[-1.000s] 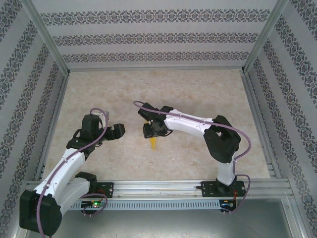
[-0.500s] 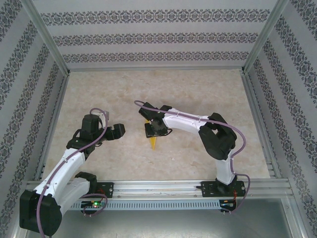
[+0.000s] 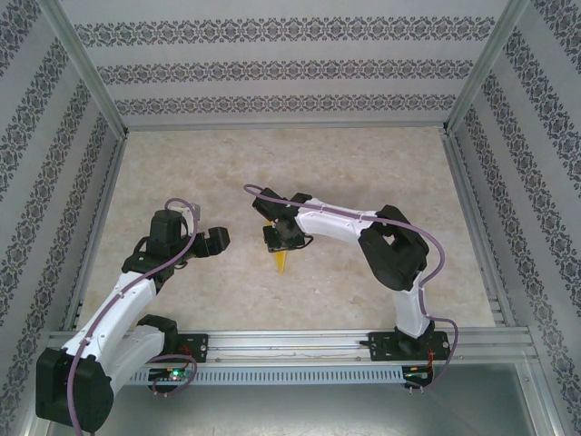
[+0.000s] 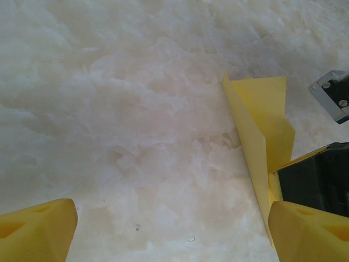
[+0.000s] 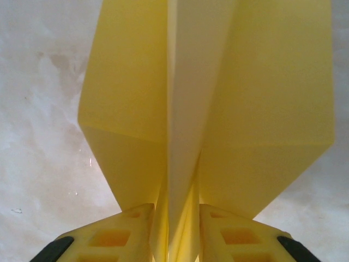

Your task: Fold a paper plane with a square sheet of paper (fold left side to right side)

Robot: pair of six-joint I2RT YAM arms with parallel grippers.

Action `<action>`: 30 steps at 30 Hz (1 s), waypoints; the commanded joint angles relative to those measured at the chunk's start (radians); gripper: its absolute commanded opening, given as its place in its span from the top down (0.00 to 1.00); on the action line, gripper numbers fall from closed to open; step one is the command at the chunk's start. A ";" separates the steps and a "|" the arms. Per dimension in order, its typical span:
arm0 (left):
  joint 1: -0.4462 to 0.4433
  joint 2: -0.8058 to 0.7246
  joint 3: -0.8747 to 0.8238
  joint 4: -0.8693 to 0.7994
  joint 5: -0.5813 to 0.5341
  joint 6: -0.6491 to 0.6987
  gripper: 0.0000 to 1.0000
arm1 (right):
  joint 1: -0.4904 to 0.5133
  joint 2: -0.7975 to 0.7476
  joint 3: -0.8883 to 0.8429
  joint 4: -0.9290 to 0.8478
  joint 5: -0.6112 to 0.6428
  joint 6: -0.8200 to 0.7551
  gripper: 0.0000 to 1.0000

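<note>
Right elbow swinging slightly leftward since 1 second ago, plane tip barely shifting

From above, the right gripper [image 3: 283,236] is holding the paper plane [image 3: 280,262] over the middle of the surface [image 3: 363,173], its point aiming toward the arm bases, while the left gripper [image 3: 216,241] is hovering near on its left, unmoved. At the left wrist, those jaws are standing wide open and empty, with the plane lying ahead and to their right. At the right wrist, the jaws are gripping the centre fold, 2 wings spreading either side, and the long axis is running straight away from them. Judging by this, the left arm is waiting as the free one for any next crease.
</note>
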 commanded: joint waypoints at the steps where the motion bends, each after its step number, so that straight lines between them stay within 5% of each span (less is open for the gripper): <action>1: 0.012 0.000 -0.010 0.030 0.012 0.026 0.09 | -0.012 0.019 0.031 -0.005 -0.004 0.008 0.75; 30: 0.012 -0.004 -0.018 0.022 0.007 0.030 0.09 | -0.010 0.079 0.039 -0.006 -0.001 0.021 0.87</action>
